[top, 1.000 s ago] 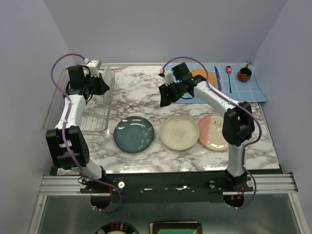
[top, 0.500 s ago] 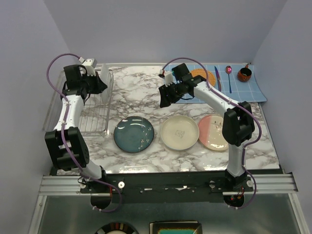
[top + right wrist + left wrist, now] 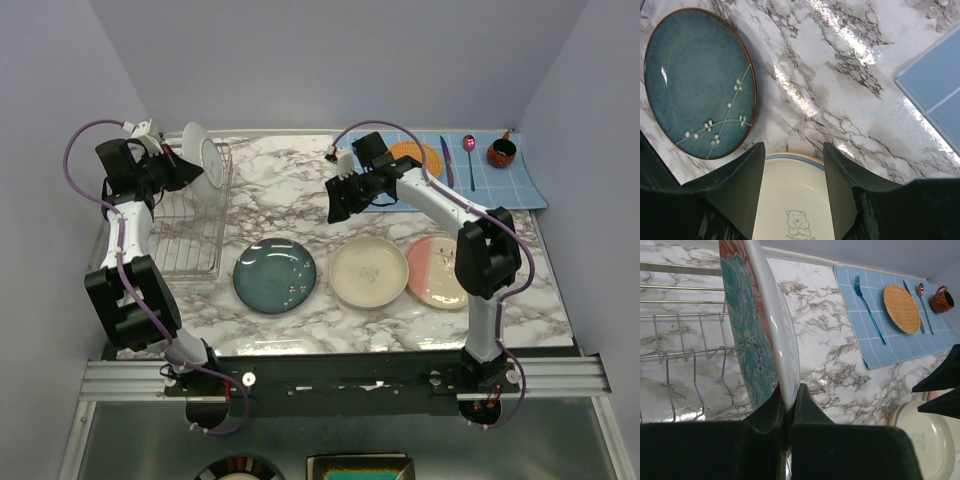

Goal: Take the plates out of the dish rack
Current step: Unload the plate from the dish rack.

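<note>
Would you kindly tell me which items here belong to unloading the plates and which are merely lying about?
Belong to the job: dish rack; teal floral plate, pinched in the left gripper; blue twig plate, cream bear plate and pink-and-cream plate on the marble table.
Lying about: blue grid mat, orange woven disc, fork, knife, spoon, brown mug.

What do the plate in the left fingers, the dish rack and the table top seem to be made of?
Plate: probably glazed ceramic; thick, shiny white rim, teal and red painted face.
Dish rack: thin silvery wire, likely steel or chromed metal.
Table top: glossy, white with grey veins; real marble or a printed surface, I cannot tell.
</note>
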Controlling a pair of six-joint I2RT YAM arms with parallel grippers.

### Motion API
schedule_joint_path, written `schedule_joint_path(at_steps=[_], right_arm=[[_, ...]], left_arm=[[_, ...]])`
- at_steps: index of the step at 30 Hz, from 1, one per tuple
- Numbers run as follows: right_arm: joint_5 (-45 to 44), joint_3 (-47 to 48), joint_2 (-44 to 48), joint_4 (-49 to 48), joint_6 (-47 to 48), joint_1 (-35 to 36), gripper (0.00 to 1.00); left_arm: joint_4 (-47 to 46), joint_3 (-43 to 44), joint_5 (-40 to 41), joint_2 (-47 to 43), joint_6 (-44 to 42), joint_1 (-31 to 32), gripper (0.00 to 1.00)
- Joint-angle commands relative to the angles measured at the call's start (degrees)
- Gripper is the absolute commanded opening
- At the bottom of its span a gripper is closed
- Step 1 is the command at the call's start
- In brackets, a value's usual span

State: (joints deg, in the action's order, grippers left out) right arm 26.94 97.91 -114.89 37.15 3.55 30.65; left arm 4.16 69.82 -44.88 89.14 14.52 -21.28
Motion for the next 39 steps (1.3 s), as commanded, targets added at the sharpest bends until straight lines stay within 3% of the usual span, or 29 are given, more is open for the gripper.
schedule_joint_path(at_steps=[1, 12, 23, 31, 39], right_arm=[[1.63, 0.53, -1.56, 0.12, 0.67, -0.16, 0.59], [2.15, 0.44, -2.00, 0.12, 0.67, -0.16, 0.59], [2.42, 0.18, -1.91, 0.12, 0.76, -0.16, 0.58], [2.42, 1.41, -1.92, 0.65, 0.76, -0.16, 0.59], [2.68, 1.50, -2.09, 0.73, 0.75, -0.16, 0.58]], left_arm=[[-18.40, 2.51, 5.60, -3.27, -5.30, -6.75, 0.00], [-22.70, 4.00, -0.64, -5.12, 3.65, -8.34, 0.00], [-22.36, 7.61, -0.47, -5.56, 5.07, -8.25, 0.00], [-16.91, 10.95, -3.72, -8.19, 2.45, -8.08, 0.00], [-6.29, 10.95, -5.56, -14.61, -6.08, -5.36, 0.00]])
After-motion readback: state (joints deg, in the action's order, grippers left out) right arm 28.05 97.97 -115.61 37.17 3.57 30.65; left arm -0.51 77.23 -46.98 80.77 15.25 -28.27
